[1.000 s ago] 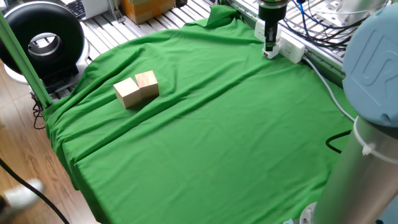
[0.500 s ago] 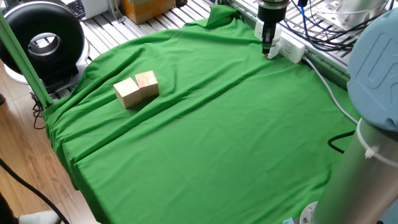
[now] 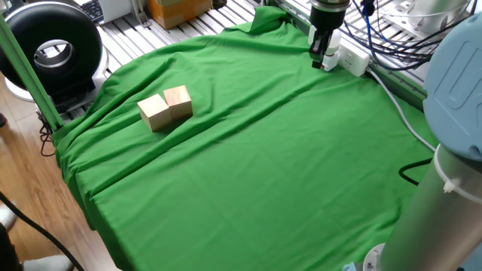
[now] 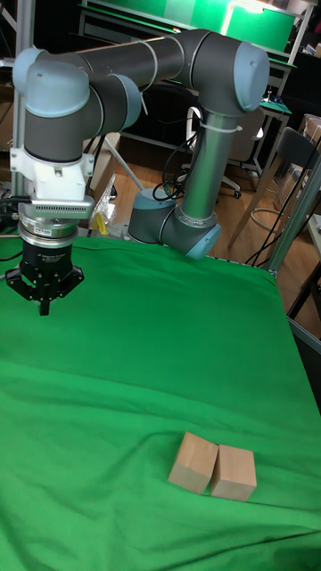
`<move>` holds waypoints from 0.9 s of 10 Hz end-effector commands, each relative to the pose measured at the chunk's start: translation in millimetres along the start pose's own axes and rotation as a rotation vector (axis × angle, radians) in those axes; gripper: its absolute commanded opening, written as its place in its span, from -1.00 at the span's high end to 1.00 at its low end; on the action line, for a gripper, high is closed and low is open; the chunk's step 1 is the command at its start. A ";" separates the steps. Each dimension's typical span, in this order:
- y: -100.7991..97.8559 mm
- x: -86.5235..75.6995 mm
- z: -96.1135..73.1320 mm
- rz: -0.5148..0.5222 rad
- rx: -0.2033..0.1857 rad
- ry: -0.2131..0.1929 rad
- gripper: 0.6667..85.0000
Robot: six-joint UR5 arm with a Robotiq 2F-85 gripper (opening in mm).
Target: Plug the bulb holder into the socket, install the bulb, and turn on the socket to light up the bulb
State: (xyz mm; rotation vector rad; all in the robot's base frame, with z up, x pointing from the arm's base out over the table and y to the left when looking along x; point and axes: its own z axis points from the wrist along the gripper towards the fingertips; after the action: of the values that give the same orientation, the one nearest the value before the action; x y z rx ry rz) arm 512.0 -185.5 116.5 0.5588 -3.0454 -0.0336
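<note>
The socket (image 3: 355,60), a long white power strip, lies at the far right edge of the green cloth, and its white cable (image 3: 399,111) runs toward the front right. My gripper (image 3: 324,63) points straight down over the socket's left part and hides what is under it. In the tall fixed view the gripper (image 4: 43,308) narrows to a point just above the cloth, and the socket is out of that frame. The bulb holder and the bulb are hidden or out of view. The fingers are closed with nothing between them.
Two wooden blocks (image 3: 166,108) sit side by side on the left part of the cloth, and they also show in the tall view (image 4: 212,466). The arm's grey column (image 3: 440,173) stands at the front right. Black cables (image 3: 392,38) pile up behind the socket.
The gripper has shifted a little left over the socket. A small reddish spot seen under its tips a second ago still shows.
</note>
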 end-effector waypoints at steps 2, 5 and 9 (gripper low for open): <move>7.4 -5.5 -0.8 0.046 -0.026 -0.018 0.99; 5.8 -7.6 -0.4 0.065 -0.021 -0.021 0.99; 2.8 -6.8 -0.7 0.065 -0.017 -0.021 0.99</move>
State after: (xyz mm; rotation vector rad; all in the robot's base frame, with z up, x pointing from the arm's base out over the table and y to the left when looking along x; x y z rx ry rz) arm 515.5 -181.9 115.6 0.4724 -3.0680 -0.0462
